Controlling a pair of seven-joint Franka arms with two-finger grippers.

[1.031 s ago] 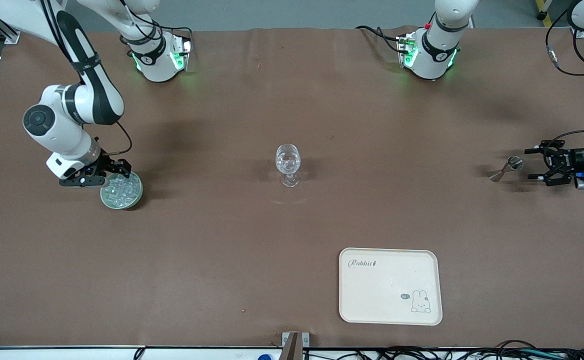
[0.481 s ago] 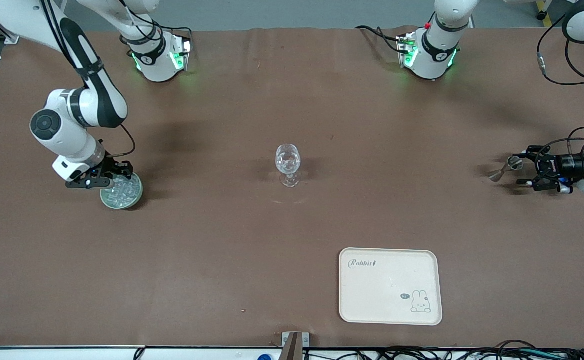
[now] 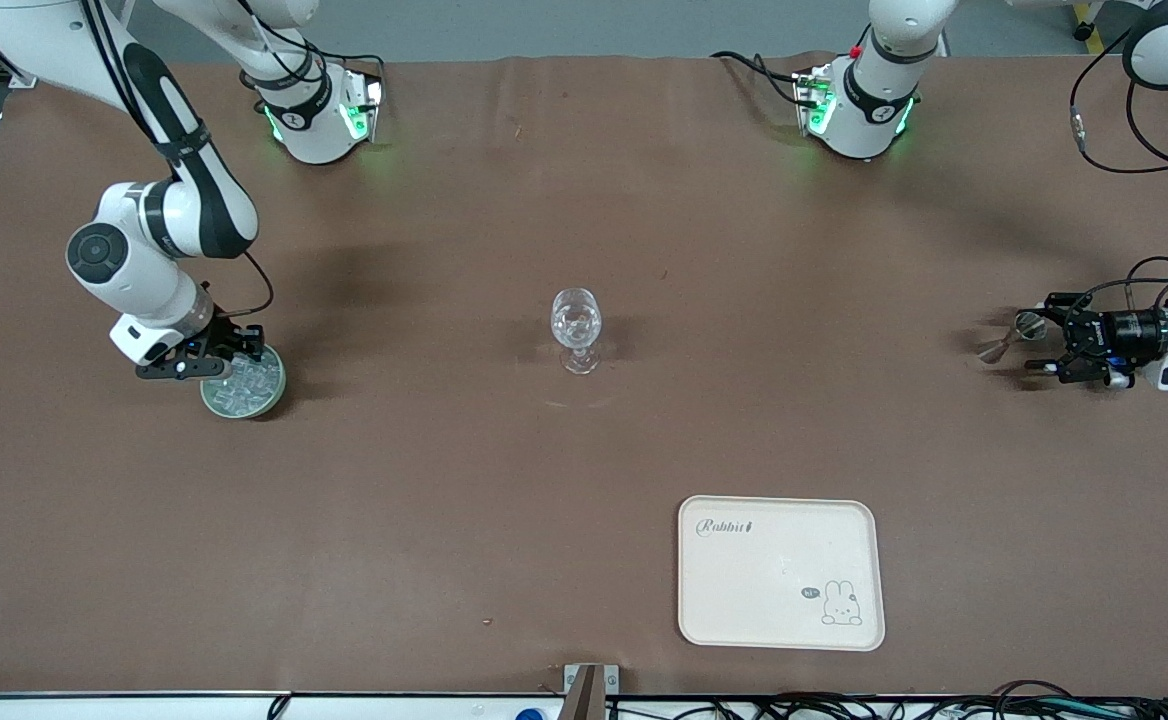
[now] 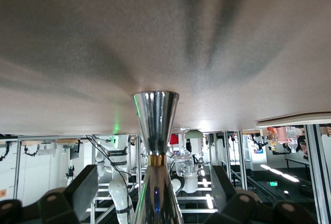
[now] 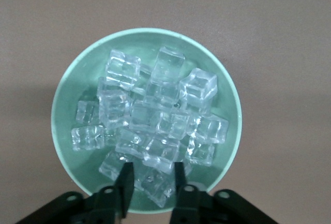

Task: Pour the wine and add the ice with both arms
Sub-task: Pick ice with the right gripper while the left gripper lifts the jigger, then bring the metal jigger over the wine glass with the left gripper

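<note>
A clear stemmed glass (image 3: 576, 325) stands at the table's middle. A green bowl (image 3: 269, 391) holds the ice (image 3: 244, 383), several clear cubes, at the right arm's end. My right gripper (image 3: 206, 358) is low over the bowl's edge. In the right wrist view its gripper (image 5: 151, 180) is open, with the fingers (image 5: 124, 182) on either side of one cube (image 5: 153, 181) in the bowl (image 5: 67, 110). A steel jigger (image 3: 1004, 342) stands at the left arm's end. My left gripper (image 3: 1036, 345) is open around the jigger (image 4: 155, 125), with the fingers (image 4: 80, 193) apart from it.
A cream tray (image 3: 782, 572) with a rabbit drawing lies near the front camera, toward the left arm's end. The stemmed glass also shows far off in the left wrist view (image 4: 183, 159). Both arm bases stand along the table's top edge.
My left gripper has moved toward the jigger, and its fingers now stand on either side of it. My right gripper has shifted slightly and come lower over the ice bowl.
</note>
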